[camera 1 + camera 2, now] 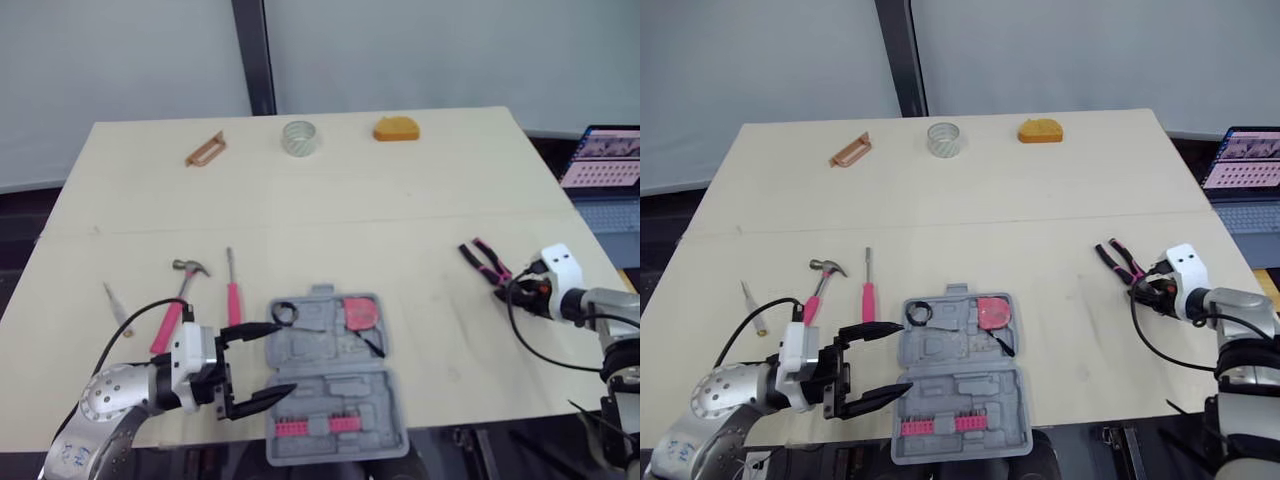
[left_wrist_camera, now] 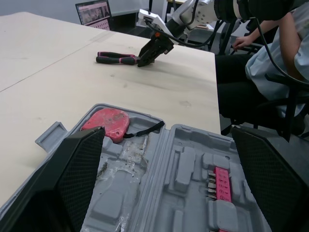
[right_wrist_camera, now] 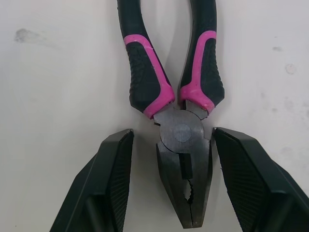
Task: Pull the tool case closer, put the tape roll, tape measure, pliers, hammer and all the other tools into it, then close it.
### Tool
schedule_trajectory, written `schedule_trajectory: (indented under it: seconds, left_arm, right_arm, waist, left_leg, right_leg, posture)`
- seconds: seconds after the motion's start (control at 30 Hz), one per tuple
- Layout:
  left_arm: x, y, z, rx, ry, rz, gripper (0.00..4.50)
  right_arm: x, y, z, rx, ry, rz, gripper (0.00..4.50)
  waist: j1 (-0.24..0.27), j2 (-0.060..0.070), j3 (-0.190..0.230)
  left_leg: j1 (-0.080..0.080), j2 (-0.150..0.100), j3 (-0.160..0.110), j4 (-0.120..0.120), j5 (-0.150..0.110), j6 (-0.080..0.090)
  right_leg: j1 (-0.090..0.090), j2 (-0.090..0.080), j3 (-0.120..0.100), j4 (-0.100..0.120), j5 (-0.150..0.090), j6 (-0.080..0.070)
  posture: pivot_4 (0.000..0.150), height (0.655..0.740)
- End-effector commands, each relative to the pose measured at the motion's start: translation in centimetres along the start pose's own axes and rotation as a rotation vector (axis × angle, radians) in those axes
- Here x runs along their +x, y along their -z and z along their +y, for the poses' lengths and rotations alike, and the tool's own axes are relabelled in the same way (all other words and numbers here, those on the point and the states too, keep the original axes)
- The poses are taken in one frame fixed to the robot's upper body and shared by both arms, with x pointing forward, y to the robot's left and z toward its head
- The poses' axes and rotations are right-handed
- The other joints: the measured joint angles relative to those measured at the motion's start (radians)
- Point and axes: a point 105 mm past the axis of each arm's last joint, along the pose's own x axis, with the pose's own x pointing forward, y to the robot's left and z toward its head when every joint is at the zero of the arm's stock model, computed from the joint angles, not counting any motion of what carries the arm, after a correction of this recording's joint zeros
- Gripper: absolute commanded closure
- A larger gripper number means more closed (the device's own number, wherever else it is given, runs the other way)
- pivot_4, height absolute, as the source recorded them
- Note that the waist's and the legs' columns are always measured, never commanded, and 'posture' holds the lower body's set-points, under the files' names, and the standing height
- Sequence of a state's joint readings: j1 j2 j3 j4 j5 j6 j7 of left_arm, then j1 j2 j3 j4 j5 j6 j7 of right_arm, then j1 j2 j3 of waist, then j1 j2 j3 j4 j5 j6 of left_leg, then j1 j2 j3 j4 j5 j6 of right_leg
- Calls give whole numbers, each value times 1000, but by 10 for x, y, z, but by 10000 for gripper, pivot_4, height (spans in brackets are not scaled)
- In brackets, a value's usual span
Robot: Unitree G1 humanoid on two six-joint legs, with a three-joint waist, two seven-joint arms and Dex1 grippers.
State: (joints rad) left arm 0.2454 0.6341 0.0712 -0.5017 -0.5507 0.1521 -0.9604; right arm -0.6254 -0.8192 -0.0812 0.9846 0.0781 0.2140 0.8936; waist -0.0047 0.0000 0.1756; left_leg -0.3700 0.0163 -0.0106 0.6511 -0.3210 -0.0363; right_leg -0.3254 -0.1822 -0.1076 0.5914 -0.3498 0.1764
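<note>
Pliers (image 3: 182,130) lie flat on the table (image 1: 400,200), with their head between the half-open jaws of the right gripper (image 1: 505,287). A small gap remains to each finger, so nothing is gripped yet. The handles point away from the jaws and the nose points back toward the wrist. I think the jaws stand around the head because the tool is narrow and stiff there, and a grip on the spread handles would be less sure.

The left gripper (image 1: 283,358) also has its jaws open and empty. They stand over the left edge of the open case (image 1: 385,400), one fingertip at each half. Probably they are there to steady the case or to pull it; I cannot say which. Inside the case, just beyond these jaws, lies a red tape measure (image 2: 106,124) with a black strap.

The right wrist view makes the gaps around the pliers head plain, while from the head views I cannot judge them. The left wrist view shows the moulded pockets of the case, and a seated person (image 2: 273,60) past the table edge. The head views show what waits outside the case. The hammer (image 1: 177,305) and the screwdriver (image 1: 232,295) lie near the left gripper, outside its jaws, and the tape roll (image 1: 298,137) is far beyond both grippers.
</note>
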Motion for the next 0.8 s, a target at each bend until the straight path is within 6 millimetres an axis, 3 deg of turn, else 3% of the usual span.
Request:
schedule_trajectory:
  seconds: [0.03,0.13,0.23,0.3,0.33,0.63,0.7,0.8]
  left_arm:
    - [0,-8,-2,36,1,-10,0]
    - [0,-8,-2,36,0,-10,0]
    - [0,-8,-2,35,-1,-10,0]
    - [0,-8,-2,34,-1,-9,0]
    - [0,-8,-2,34,-1,-9,0]
    - [-4,-7,2,4,-37,-19,0]
    - [-10,-6,6,-5,-58,-18,0]
    - [-20,-2,11,-7,-87,2,0]
  right_arm:
    - [1,2,-1,-9,8,11,16987]
    - [2,3,0,-8,3,14,16987]
    - [3,3,0,-7,1,12,25670]
    - [3,3,0,-5,1,11,34327]
    - [3,3,0,-4,2,11,35567]
    - [-9,-1,3,-8,-26,-22,35531]
    - [-21,-12,15,-57,-76,-47,35531]
    - [-49,-31,51,-164,-175,-50,35531]
  waist:
    - [0,0,0]
    - [0,0,0]
    - [0,0,0]
    - [1,0,0]
    - [1,0,0]
    - [3,0,0]
    - [8,0,0]
    - [17,4,2]
  left_leg:
    - [0,0,0,0,0,0]
    - [0,0,0,0,0,0]
    - [0,0,0,0,0,0]
    - [0,0,0,0,0,0]
    - [0,0,0,1,0,0]
    - [0,0,0,0,0,0]
    - [0,0,0,0,0,0]
    - [-1,0,-1,-1,0,0]
  right_leg:
    - [0,0,0,0,0,0]
    - [0,0,0,0,0,0]
    - [0,0,0,0,0,0]
    - [1,0,0,0,0,0]
    - [1,0,0,0,0,0]
    - [1,0,0,0,0,0]
    - [0,0,0,0,0,0]
    - [0,0,-1,-1,0,0]
  posture:
    - [1500,7400]
    - [1500,7400]
    - [1500,7400]
    - [1500,7400]
    - [1500,7400]
    - [1500,7400]
    - [1500,7400]
    - [1500,7400]
